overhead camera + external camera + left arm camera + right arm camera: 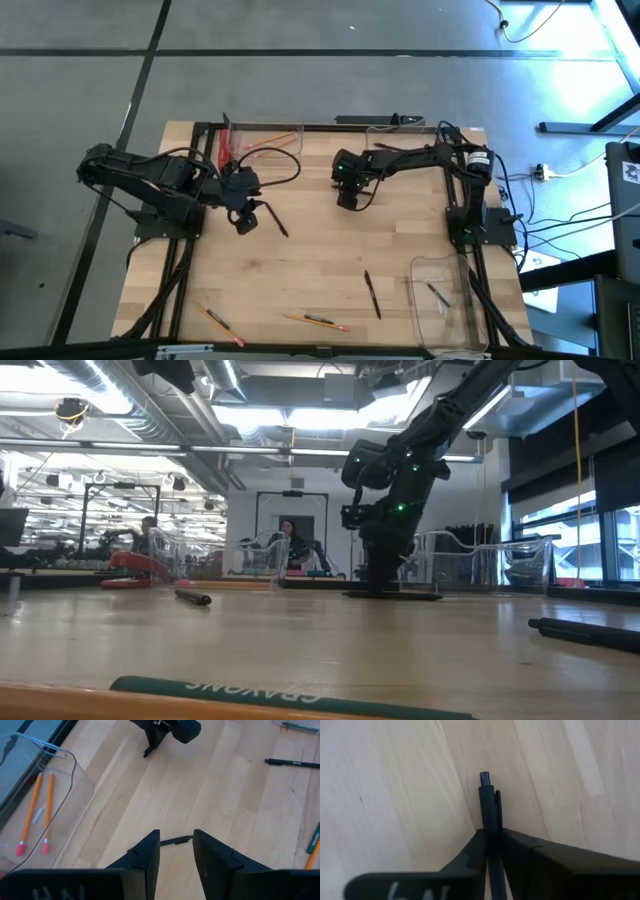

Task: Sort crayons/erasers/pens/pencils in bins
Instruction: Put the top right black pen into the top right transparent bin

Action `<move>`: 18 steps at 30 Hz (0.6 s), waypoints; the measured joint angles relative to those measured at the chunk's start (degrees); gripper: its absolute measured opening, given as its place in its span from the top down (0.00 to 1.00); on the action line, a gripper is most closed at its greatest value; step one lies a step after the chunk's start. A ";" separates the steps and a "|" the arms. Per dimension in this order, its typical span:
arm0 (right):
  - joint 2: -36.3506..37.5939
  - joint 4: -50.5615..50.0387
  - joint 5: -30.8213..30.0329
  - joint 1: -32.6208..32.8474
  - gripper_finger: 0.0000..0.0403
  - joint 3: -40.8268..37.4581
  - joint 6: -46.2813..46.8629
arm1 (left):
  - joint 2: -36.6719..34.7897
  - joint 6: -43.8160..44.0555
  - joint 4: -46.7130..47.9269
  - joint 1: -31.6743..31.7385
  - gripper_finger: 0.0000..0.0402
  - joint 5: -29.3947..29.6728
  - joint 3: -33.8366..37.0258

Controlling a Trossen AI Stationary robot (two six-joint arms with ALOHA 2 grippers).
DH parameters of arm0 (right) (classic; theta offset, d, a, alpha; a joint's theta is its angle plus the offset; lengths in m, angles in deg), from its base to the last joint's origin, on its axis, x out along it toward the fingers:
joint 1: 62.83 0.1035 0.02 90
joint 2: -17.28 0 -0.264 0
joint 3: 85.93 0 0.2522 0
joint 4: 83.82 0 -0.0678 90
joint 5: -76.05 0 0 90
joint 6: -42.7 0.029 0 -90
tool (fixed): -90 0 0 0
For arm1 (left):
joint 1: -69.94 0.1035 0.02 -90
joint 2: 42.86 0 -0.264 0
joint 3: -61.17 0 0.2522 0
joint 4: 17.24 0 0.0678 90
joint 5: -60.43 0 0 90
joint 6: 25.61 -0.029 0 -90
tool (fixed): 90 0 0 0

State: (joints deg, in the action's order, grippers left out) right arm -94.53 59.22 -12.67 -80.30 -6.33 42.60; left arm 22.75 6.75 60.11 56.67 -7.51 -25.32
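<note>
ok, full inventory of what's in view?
bins: three, clear; two along the high view's top edge, one bottom right
pencils: four, orange; two in the top-left bin, two loose at the bottom
pens: four, black; one under each gripper, one bottom centre, one in the top-right bin
stick: one, dark; in the bottom-right bin
red bar: one; at the top-left bin
left gripper: black, jaws open over a pen
right gripper: black, jaws shut on a pen
</note>
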 joint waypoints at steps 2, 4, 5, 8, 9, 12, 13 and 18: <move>0.00 -0.02 0.17 0.00 0.92 0.00 0.02 | 0.00 0.00 0.00 0.01 0.73 0.00 0.00; -0.04 0.04 0.50 0.00 0.92 0.00 0.03 | 0.00 0.00 0.00 0.01 0.73 0.00 0.00; -0.04 0.06 0.63 0.00 0.92 0.00 0.04 | 0.00 0.00 0.00 0.01 0.73 0.00 0.00; 0.14 0.11 1.25 0.00 0.90 0.00 0.07 | 0.00 0.00 0.00 0.01 0.73 0.00 0.00; 0.22 0.08 1.29 0.00 0.89 0.00 0.07 | 0.00 0.00 0.00 0.01 0.73 0.00 0.00; 0.66 -1.12 1.96 0.00 0.89 0.78 1.08 | 0.00 0.00 0.01 0.01 0.73 0.00 0.00; 0.72 -2.26 2.12 0.01 0.89 1.26 1.35 | 0.00 0.00 0.03 0.01 0.73 0.00 0.00; 2.10 -7.44 2.52 0.11 0.90 5.74 1.57 | 0.02 0.00 0.22 0.01 0.73 -0.02 0.00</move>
State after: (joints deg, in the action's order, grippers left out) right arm -92.43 51.78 -10.15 -80.19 -0.59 44.18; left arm 22.77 6.75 60.33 56.68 -7.53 -25.32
